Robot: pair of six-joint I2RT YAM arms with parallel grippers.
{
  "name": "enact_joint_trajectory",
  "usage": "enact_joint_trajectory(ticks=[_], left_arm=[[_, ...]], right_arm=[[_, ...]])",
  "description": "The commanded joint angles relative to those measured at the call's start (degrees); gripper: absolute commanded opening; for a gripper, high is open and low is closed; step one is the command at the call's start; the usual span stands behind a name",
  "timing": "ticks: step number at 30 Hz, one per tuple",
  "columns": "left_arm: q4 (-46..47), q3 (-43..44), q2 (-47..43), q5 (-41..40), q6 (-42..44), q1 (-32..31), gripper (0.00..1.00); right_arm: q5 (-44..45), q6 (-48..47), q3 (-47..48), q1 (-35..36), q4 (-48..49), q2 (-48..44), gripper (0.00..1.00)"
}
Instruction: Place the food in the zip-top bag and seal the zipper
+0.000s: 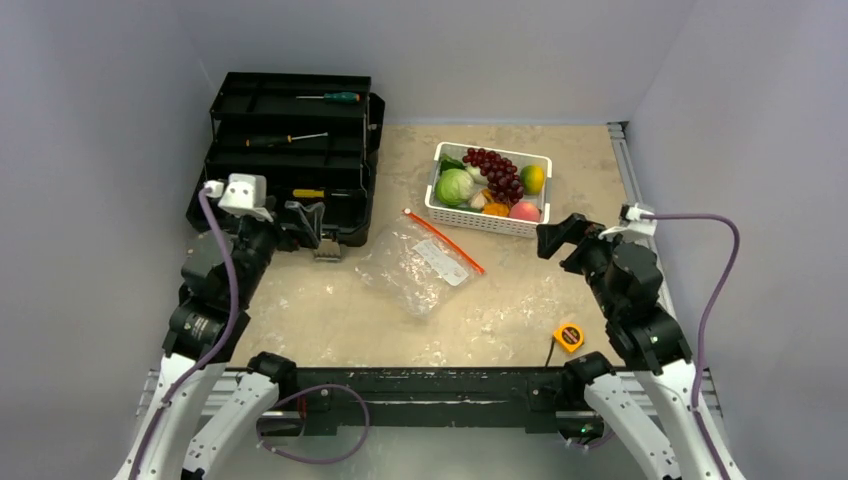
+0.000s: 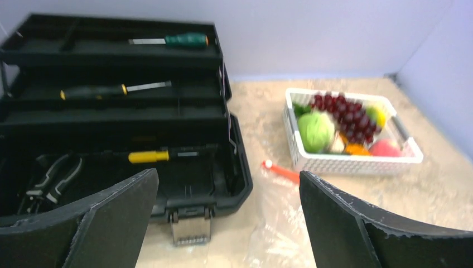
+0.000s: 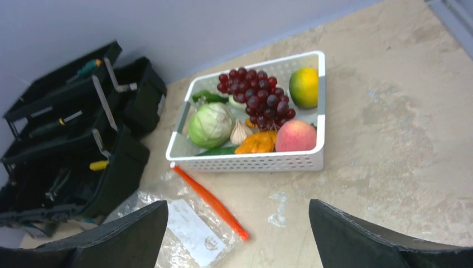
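Task unstarted | food (image 1: 454,187) sat in far-right white basket (image 1: 478,222) | zip-top bag (image 1: 412,268) lay empty, centre; zipper (image 1: 447,243) yet to seal | left gripper (image 1: 305,222) and right gripper (image 1: 560,235) gaped wide, holding nothing

On my feed the two arms are the same make. The black-and-white left arm (image 1: 205,300) and its twin, the right arm (image 1: 640,305), start as glossy white lower links (image 1: 170,410) bolted to a black cross rail (image 1: 420,385). Higher up they turn into chunky black joint housings (image 1: 195,325). Each wrist has a small white camera block (image 1: 243,192). A lilac cable (image 1: 228,290) runs from each block down its arm. The matte black left fingers (image 2: 106,223) and right fingers (image 3: 362,237) are broad wedge-shaped plates, and I can see straight edges on them.
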Motion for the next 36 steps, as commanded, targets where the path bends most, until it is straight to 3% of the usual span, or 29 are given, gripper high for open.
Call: enact_joint_trajectory(ticks=[1, 9, 18, 27, 31, 36], left_arm=[[2.20, -3.42, -0.81, 5.63, 3.39, -0.77, 0.97], [1.52, -2.33, 4.58, 13.92, 2.65, -1.55, 0.97], [-3.48, 2.04, 13.83, 24.41, 3.97, -3.97, 0.97], [-4.92, 2.38, 15.65, 24.92, 6.68, -7.94, 0.97], [-5.27, 2.44, 16.15, 24.49, 7.07, -8.79, 0.97], [-5.50, 2.56, 16.65, 24.24, 7.39, -9.42, 0.97]], right_arm=[[-8.99, -1.38, -3.06, 0.03, 5.07, 5.59, 0.99], [-32.17, -1.83, -12.04, 0.21, 26.47, 23.98, 0.99], [-33.62, -5.97, -11.79, 0.78, 33.66, 42.85, 0.99], [-37.10, -4.62, -9.00, 1.29, 42.06, 55.07, 0.99], [-42.27, -1.01, -9.76, 1.41, 51.75, 61.70, 0.98], [-47.82, 4.77, -11.29, 5.13, 67.37, 68.91, 0.86]])
